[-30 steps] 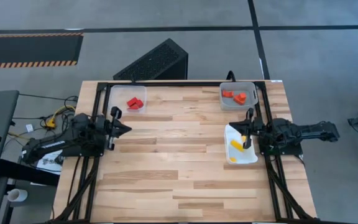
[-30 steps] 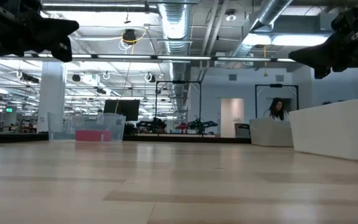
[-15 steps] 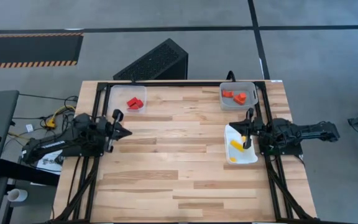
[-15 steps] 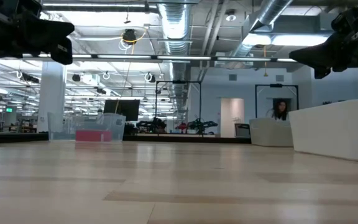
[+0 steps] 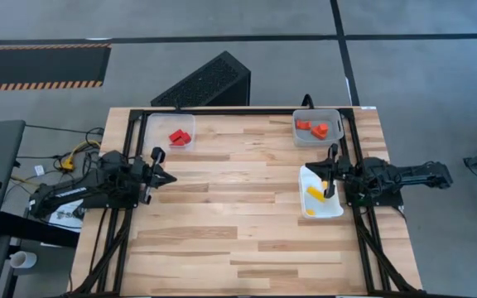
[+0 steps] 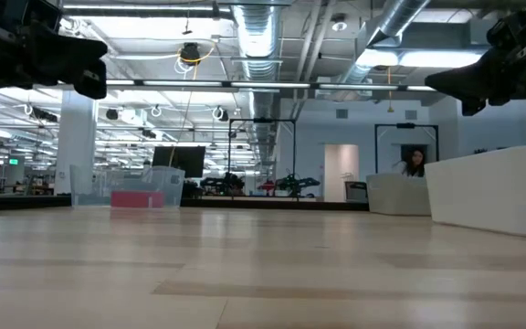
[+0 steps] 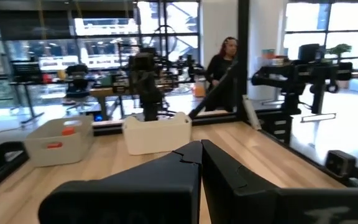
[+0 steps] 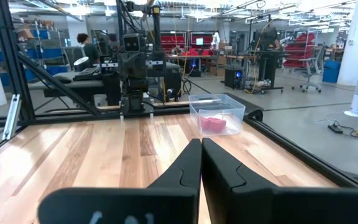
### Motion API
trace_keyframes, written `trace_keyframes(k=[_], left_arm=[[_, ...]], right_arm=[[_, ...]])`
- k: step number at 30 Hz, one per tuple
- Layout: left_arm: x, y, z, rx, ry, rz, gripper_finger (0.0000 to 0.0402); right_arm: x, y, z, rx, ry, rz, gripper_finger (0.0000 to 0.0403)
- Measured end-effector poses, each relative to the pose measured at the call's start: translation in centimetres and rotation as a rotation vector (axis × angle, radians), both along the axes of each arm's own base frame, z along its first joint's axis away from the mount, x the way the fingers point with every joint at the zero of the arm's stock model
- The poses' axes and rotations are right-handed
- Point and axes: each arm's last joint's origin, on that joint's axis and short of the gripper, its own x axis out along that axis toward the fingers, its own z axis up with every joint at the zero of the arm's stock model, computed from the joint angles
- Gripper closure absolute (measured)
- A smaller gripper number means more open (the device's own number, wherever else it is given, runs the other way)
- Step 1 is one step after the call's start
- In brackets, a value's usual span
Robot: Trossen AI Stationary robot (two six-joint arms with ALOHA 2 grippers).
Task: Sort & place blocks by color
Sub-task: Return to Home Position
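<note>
Table sorted; one risk

Red blocks sit at eleven o'clock, orange blocks at one, yellow blocks at three. My right gripper, clenched above their white tray, could clip it if I dip; left gripper clenched at nine.

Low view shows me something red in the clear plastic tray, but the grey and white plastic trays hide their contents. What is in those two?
Observer: The high view shows only small orange blocks in the grey plastic tray and only small yellow blocks in the white plastic tray.
Operator: Is either claw carrying a block?
Observer: No. Each wrist view shows its own fingers pressed together with nothing between them, on both the left claw and the right claw.
Operator: Where are the claws over the table?
Observer: From above, the right claw hangs over the white plastic tray. The left claw is near the table's left edge, apart from every tray.
</note>
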Motion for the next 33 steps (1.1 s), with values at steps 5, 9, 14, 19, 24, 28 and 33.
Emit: trace_keyframes(k=[5,9,14,19,24,28,33], left_arm=[[0.00,-0.11,-0.20,0.003,0.019,-0.039,0.0401],[-0.04,-0.16,-0.05,-0.013,0.008,-0.055,0.0401],[-0.04,-0.20,-0.19,-0.080,0.039,-0.080,0.0401],[0.13,-0.15,-0.37,-0.145,0.075,-0.083,0.0401],[0.18,-0.12,-0.41,-0.190,0.090,-0.083,0.0401],[0.18,-0.11,-0.41,-0.181,0.087,-0.077,0.0401],[0.18,-0.11,-0.41,-0.176,0.086,-0.076,0.0401]], right_arm=[[0.00,0.00,-0.03,0.000,0.001,0.000,0.0369],[0.00,0.00,-0.03,0.000,0.001,0.000,0.0371],[0.01,0.00,-0.03,0.000,0.001,0.000,0.0371],[0.01,0.00,-0.03,0.000,0.001,0.000,0.0369],[0.01,0.00,-0.03,0.000,0.001,0.000,0.0371],[0.01,0.00,-0.03,0.000,0.001,0.000,0.0371],[0.01,0.00,-0.03,0.000,0.001,0.000,0.0369]])
